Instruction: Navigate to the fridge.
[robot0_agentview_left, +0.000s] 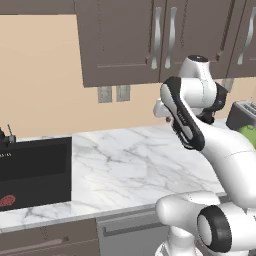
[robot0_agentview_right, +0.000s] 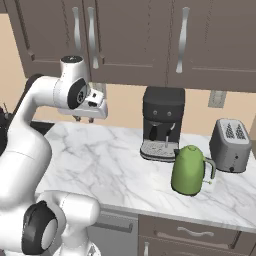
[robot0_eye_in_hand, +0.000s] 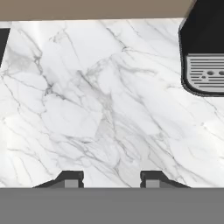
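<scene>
The fridge is out of view. My gripper (robot0_eye_in_hand: 111, 179) hangs open over the white marble counter (robot0_eye_in_hand: 87, 109), with nothing between its two dark fingertips (robot0_eye_in_hand: 72, 177). In the right base view the gripper (robot0_agentview_right: 83, 119) points down above the counter's back left part, under the dark wall cabinets. The folded arm covers most of the hand in the left base view.
A black coffee machine (robot0_agentview_right: 162, 122) stands at the counter's back, with a green kettle (robot0_agentview_right: 189, 170) in front of it and a grey toaster (robot0_agentview_right: 230, 145) to the right. A black cooktop (robot0_agentview_left: 35, 170) is set into the counter on the left. Dark wall cabinets (robot0_agentview_left: 125, 40) hang overhead.
</scene>
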